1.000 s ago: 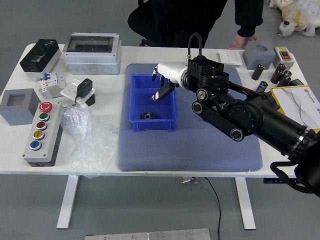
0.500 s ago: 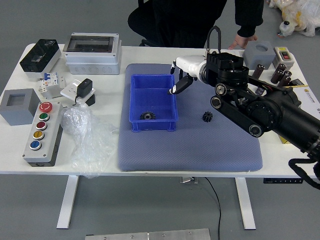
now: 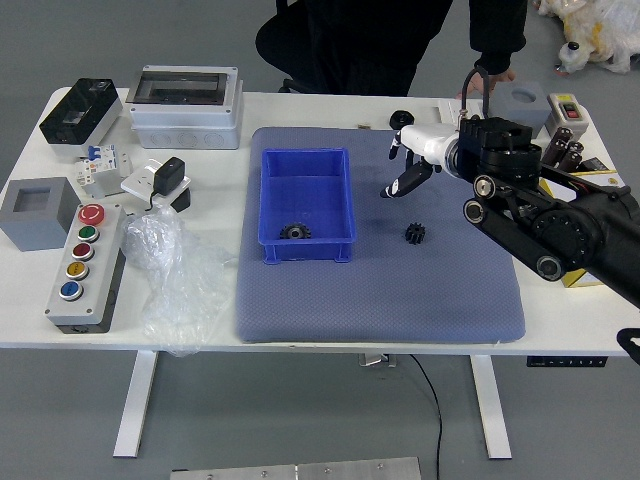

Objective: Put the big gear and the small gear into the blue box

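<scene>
The big gear (image 3: 296, 231) lies in the blue box (image 3: 306, 242), in its lower part, left of the frame's centre. The small gear (image 3: 415, 233) is on the mat (image 3: 380, 300), right of the box and apart from it. The right hand (image 3: 435, 145) reaches in above the mat at the upper right of centre, fingers loosely spread and pointing left, with nothing in its grasp. A dark round piece (image 3: 401, 119) shows just above its fingers; whether they touch, I cannot tell. At the top right, a person's hand (image 3: 488, 83) rests at the table's far edge, below a dark sleeve (image 3: 497, 35). At the lower left, the button box (image 3: 86, 270) has red, green, red, yellow and blue buttons from top to bottom; any marking on them is too small to read. So is any print on the sheet (image 3: 600, 180) at the right edge, partly hidden by the arm.
</scene>
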`<state>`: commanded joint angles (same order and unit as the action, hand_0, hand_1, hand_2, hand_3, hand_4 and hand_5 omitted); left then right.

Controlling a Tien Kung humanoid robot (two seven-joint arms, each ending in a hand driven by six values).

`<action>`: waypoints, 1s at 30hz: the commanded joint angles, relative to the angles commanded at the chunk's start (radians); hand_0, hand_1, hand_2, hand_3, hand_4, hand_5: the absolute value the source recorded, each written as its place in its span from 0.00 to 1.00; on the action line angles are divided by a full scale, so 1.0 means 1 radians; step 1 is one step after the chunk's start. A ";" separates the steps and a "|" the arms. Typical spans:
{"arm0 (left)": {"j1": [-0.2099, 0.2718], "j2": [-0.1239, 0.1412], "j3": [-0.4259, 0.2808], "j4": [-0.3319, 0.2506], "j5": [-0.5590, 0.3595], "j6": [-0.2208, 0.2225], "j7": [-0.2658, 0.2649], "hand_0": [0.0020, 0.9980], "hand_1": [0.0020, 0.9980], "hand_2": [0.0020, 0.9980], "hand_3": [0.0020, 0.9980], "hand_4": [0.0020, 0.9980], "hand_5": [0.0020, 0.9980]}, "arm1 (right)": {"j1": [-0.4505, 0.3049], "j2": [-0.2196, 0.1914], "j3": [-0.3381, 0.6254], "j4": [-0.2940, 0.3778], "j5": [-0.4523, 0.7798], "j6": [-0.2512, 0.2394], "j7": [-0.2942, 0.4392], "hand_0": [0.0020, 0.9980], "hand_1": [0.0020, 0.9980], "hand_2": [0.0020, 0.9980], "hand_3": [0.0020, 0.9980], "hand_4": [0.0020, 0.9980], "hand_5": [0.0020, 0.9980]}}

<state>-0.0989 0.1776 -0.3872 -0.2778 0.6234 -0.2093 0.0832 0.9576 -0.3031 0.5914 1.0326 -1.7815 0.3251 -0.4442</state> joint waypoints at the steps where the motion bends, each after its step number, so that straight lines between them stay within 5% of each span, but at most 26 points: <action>1: 0.000 0.000 0.001 0.000 0.000 0.000 0.000 0.87 0.84 0.83 0.78 0.60 0.37 | -0.002 -0.003 -0.002 -0.001 0.001 -0.001 0.001 0.39 0.48 0.59 0.73 0.90 0.44; 30: 0.001 -0.014 -0.001 0.000 0.000 0.000 0.000 0.87 0.84 0.83 0.78 0.60 0.37 | -0.046 -0.018 -0.047 -0.106 0.080 -0.031 0.054 0.38 0.47 0.57 0.69 0.88 0.42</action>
<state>-0.0983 0.1639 -0.3882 -0.2783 0.6232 -0.2097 0.0830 0.9113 -0.3210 0.5445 0.9265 -1.7018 0.2945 -0.3904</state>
